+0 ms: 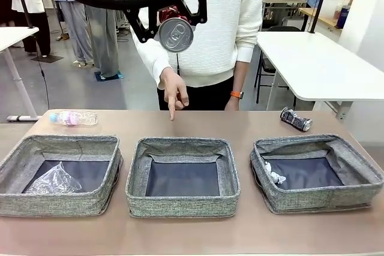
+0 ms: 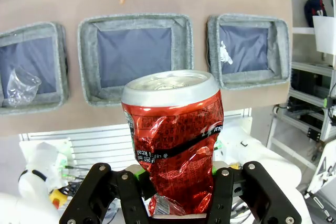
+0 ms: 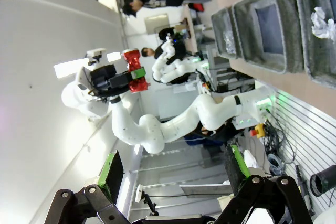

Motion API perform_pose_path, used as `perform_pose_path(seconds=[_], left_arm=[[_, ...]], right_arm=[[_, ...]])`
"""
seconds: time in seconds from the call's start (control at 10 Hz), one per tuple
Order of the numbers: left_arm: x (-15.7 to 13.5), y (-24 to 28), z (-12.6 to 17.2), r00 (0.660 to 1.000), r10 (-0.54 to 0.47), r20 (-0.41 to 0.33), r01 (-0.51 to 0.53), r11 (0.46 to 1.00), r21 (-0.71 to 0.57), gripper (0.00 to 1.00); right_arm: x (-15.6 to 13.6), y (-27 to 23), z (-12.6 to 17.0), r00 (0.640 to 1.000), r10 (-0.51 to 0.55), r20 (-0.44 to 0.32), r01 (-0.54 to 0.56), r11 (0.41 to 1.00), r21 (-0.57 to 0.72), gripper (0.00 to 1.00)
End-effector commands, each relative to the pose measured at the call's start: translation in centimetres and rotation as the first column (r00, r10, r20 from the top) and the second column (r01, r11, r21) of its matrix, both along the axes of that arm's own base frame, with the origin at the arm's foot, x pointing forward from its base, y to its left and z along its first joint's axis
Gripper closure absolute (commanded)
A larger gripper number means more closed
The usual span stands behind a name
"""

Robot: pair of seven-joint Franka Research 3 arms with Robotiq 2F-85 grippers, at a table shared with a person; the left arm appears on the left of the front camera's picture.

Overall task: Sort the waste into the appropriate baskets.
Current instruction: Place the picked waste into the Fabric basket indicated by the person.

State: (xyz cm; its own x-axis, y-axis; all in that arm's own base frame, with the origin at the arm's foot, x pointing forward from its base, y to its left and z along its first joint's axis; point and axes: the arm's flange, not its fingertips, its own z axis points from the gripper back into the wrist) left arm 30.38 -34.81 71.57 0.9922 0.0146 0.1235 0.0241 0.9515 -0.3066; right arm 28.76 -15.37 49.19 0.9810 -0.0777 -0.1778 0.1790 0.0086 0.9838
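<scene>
At the bottom of the left wrist view, the left pincer point(image 2: 176, 182) is clamped on the crushed red can point(image 2: 173, 135). Its long axis runs out along the fingers, lid toward the middle basket point(image 2: 86, 61) at upper centre. The right pincer point(image 3: 176, 174) gapes, holding nothing. Of three baskets on the table point(image 1: 240, 232), the left basket point(image 1: 57, 202) holds one plastic bag point(image 1: 54, 181) and the right basket point(image 1: 318, 199) one paper ball point(image 1: 275, 175). Beyond, a person's hand point(image 1: 174, 91) points down behind the middle basket. One bottle point(image 1: 75, 117) lies far left and a second, dark-silver can point(image 1: 296, 119) far right.

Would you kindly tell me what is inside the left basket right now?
In the left basket a clear plastic bag rests on the dark lining; the near wall hides the floor strip just behind it.
</scene>
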Motion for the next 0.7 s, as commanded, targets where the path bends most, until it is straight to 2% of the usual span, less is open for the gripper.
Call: perform_pose_path(seconds=[0.0, 0.1, 0.2, 0.4, 0.5, 0.6], left_arm=[[-0.2, 0.2, -0.2, 1.000, 0.003, -0.012, -0.003, 1.000, -0.015, 0.93], [0.0, 0.0, 0.0, 1.000, 0.000, 0.000, 0.000, 1.000, 0.000, 0.93], [0.0, 0.2, -4.4, 0.999, 0.035, 0.020, -0.035, 0.999, 0.039, 0.93], [0.5, 0.1, -15.8, 0.999, 0.037, 0.036, -0.038, 0.999, 0.025, 0.93], [1.3, -1.0, -22.3, 0.992, 0.123, 0.026, -0.123, 0.992, 0.009, 0.93], [1.9, -2.1, -26.7, 0.990, 0.139, -0.002, -0.139, 0.989, 0.041, 0.93]], right_arm=[[0.0, 0.0, 0.6, 1.000, 0.000, -0.008, 0.000, 1.000, 0.012, 0.00], [0.0, 0.0, 0.6, 1.000, 0.000, -0.008, 0.000, 1.000, 0.012, 0.00], [0.0, 0.0, 0.6, 1.000, 0.000, -0.008, 0.000, 1.000, 0.012, 0.00], [0.0, 0.0, 0.6, 1.000, 0.000, -0.008, 0.000, 1.000, 0.012, 0.00], [0.0, 0.0, 0.6, 1.000, 0.000, -0.008, 0.000, 1.000, 0.012, 0.00], [0.0, 0.0, 0.6, 1.000, 0.000, -0.008, 0.000, 1.000, 0.012, 0.00]])
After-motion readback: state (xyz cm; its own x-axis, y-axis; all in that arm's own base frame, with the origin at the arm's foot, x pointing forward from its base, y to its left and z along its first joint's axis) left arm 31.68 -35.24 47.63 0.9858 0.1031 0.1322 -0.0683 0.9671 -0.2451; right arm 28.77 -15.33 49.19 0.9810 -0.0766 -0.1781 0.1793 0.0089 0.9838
